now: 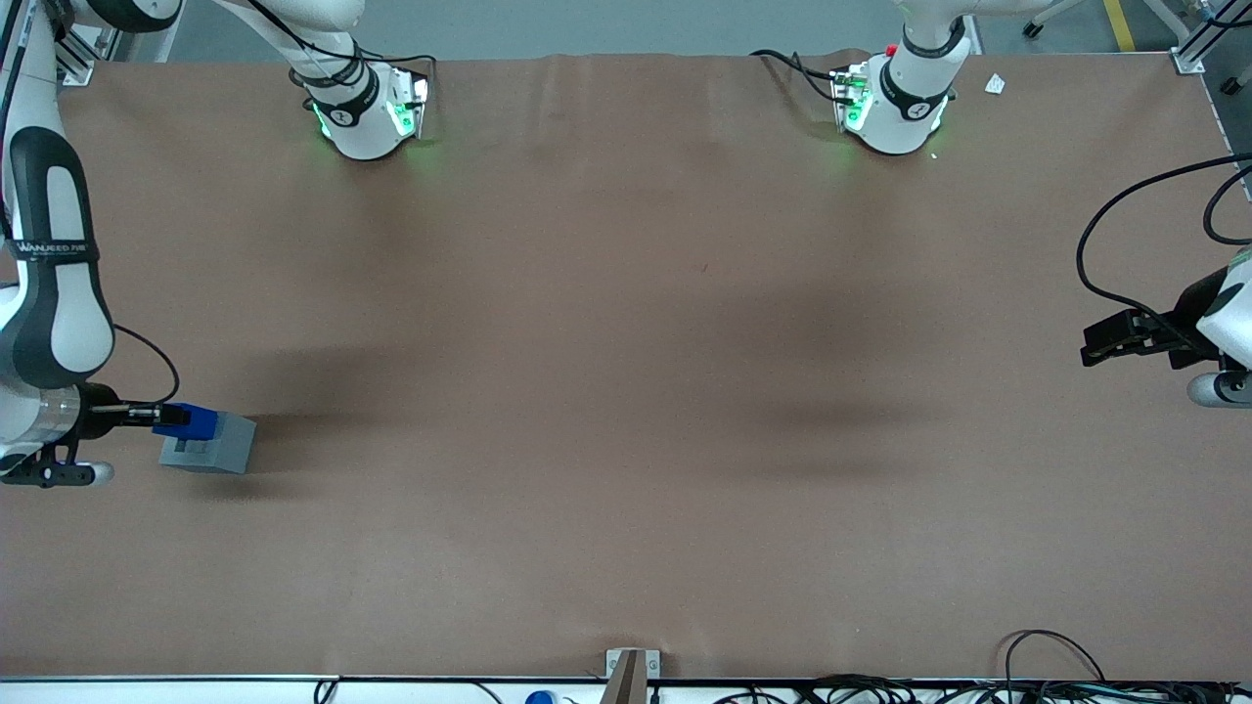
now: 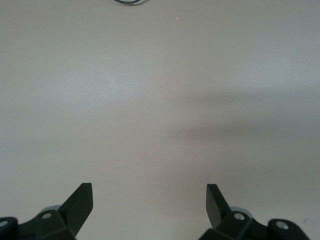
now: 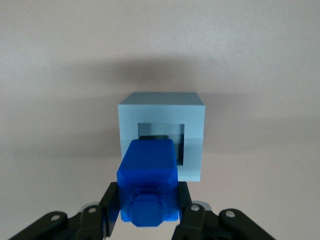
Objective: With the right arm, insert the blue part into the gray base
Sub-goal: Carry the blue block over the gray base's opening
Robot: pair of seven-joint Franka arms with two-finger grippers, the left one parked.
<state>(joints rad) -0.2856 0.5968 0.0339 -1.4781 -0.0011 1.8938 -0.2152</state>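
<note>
the blue part (image 3: pixel 148 180) is held tight in the jaws of the gripper (image 3: pixel 149 210), just above the gray base (image 3: pixel 162 135) on the worktop (image 1: pixel 626 391), and it could catch on the hole's edge if it goes down a bit off.

Blue part (image 3: pixel 148 180) in the tool (image 3: pixel 149 210), just above the gray base (image 3: pixel 162 135), toward working arm's table end.

The right arm (image 1: pixel 49 264) carries grey lettering on a black section above the gripper (image 1: pixel 171 418); it is too small to read reliably. No other text or number is legible.
</note>
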